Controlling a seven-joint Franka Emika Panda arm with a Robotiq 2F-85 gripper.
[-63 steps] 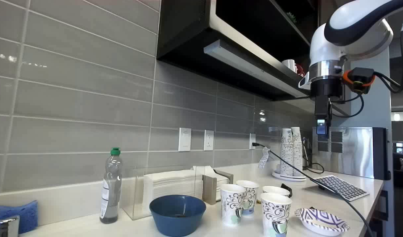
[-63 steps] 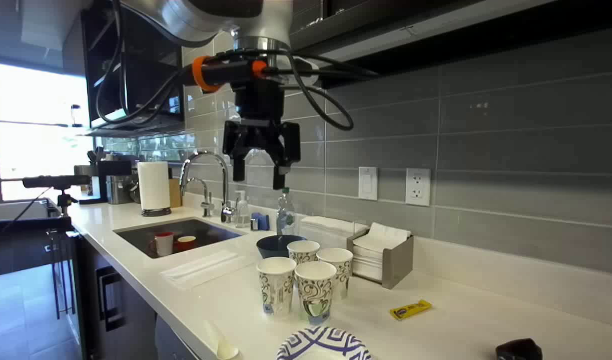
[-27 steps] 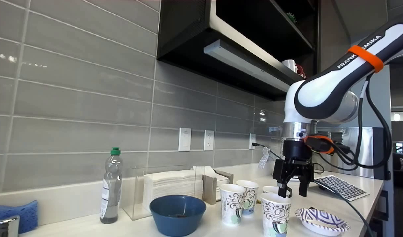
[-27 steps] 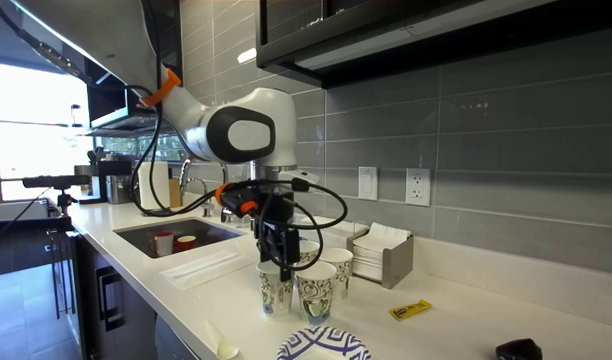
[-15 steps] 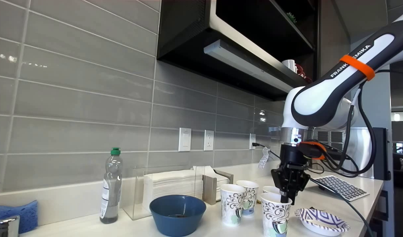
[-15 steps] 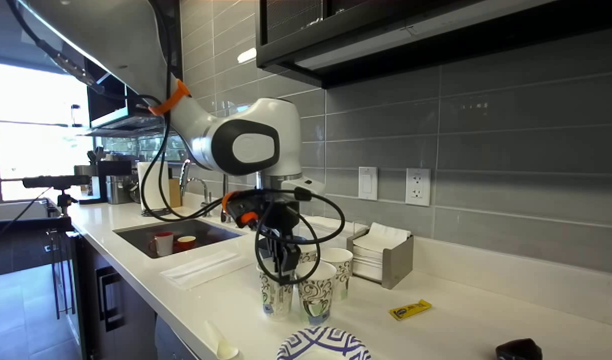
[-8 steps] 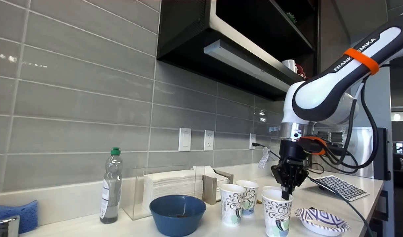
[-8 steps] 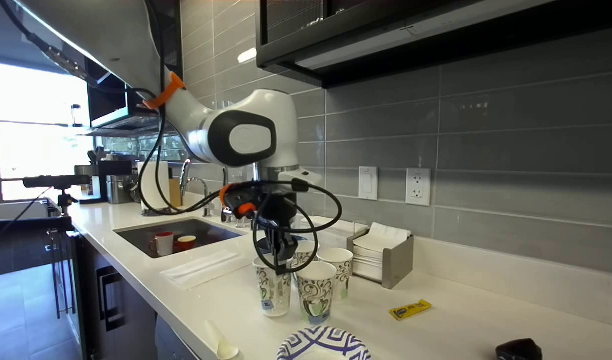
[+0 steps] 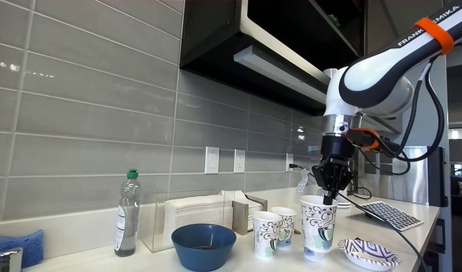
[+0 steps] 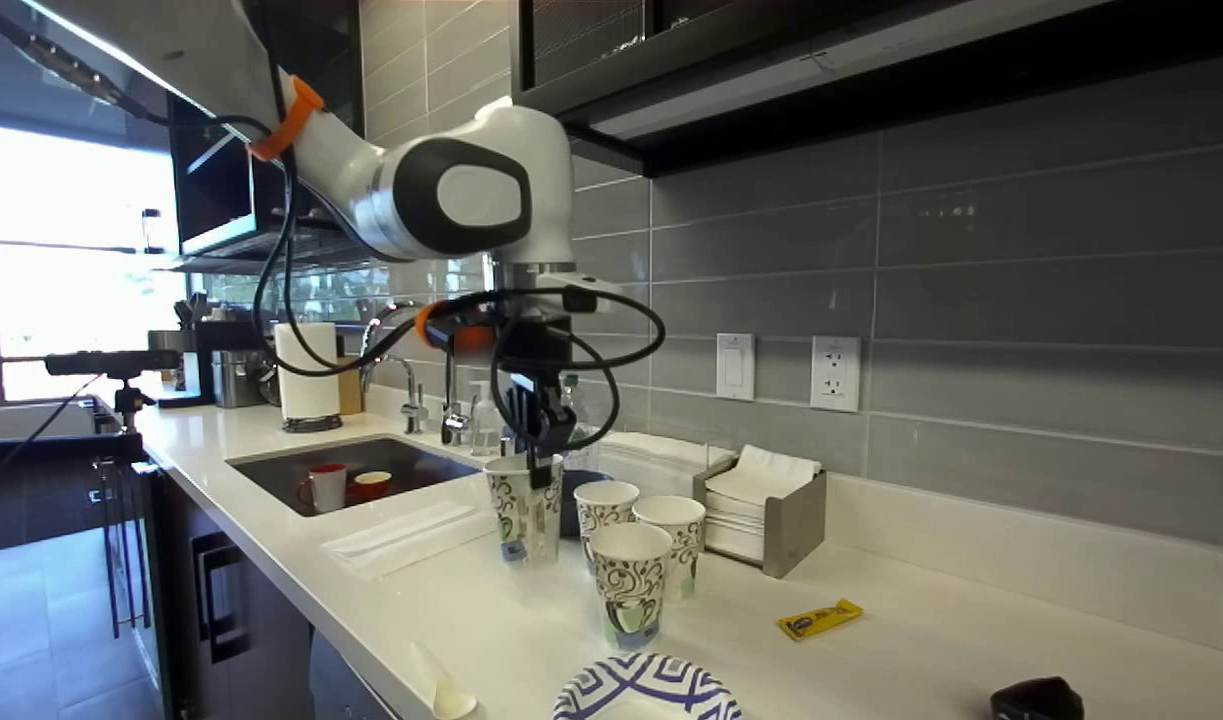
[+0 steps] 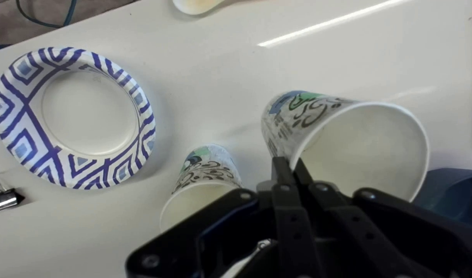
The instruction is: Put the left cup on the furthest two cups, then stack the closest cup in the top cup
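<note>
The left cup (image 10: 524,518), white with dark swirls and teal print, hangs tilted above the counter. My gripper (image 11: 295,164) is shut on its rim, one fingertip inside the wall and one outside; an exterior view also shows my gripper (image 9: 328,198) at the rim. Close together and upright stand the furthest two cups, one cup (image 10: 605,503) beside the bowl and another cup (image 10: 683,545) by the napkin holder. In front of them is the closest cup (image 10: 631,590), also seen in the wrist view as a cup (image 11: 208,164). The wrist view mostly hides the furthest two behind my gripper.
A wide blue bowl (image 9: 203,249) stands beside the cups. A patterned paper plate (image 11: 89,166) lies near the closest cup. The napkin holder (image 10: 799,522) is against the wall, with a green-capped bottle (image 9: 127,223) further along. A dark cabinet (image 9: 215,45) overhangs the counter.
My gripper has closed on the left cup's rim and risen. The cup has come up off the counter, away from the closest cup. The remaining cups stay where they were.
</note>
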